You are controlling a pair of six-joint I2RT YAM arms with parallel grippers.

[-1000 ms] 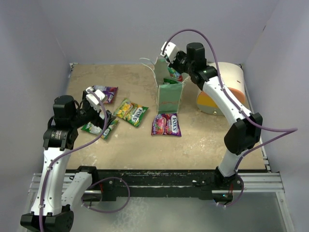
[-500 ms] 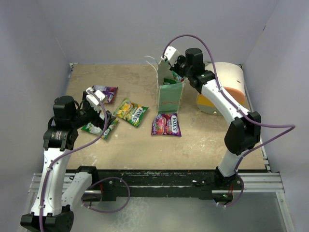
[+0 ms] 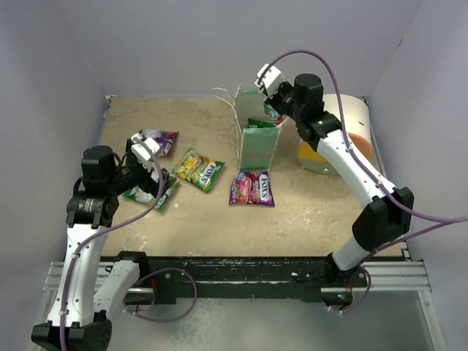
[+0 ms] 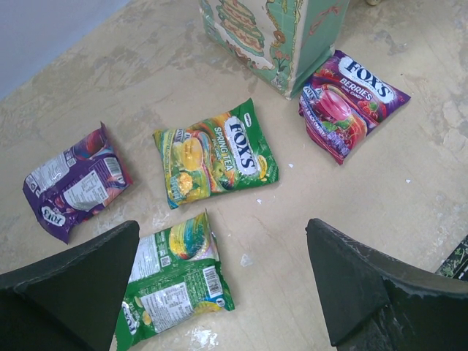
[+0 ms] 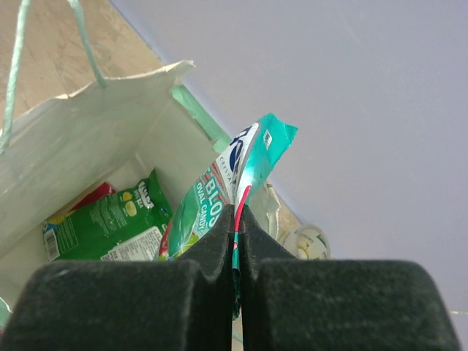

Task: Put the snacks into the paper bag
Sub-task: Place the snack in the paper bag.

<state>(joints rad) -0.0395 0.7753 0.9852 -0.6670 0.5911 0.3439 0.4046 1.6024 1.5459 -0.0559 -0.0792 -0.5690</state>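
Right tool (image 5: 235,219), clamping a teal packet (image 5: 256,155), shifted right above the paper bag (image 3: 257,150); left tool (image 4: 223,227) wide.

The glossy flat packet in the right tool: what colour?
The packet is mainly teal; the right wrist view shows it best.

table (image 3: 314,212): four packets (image 3: 199,170), paper bag (image 3: 257,150), white cylinder (image 3: 344,117)
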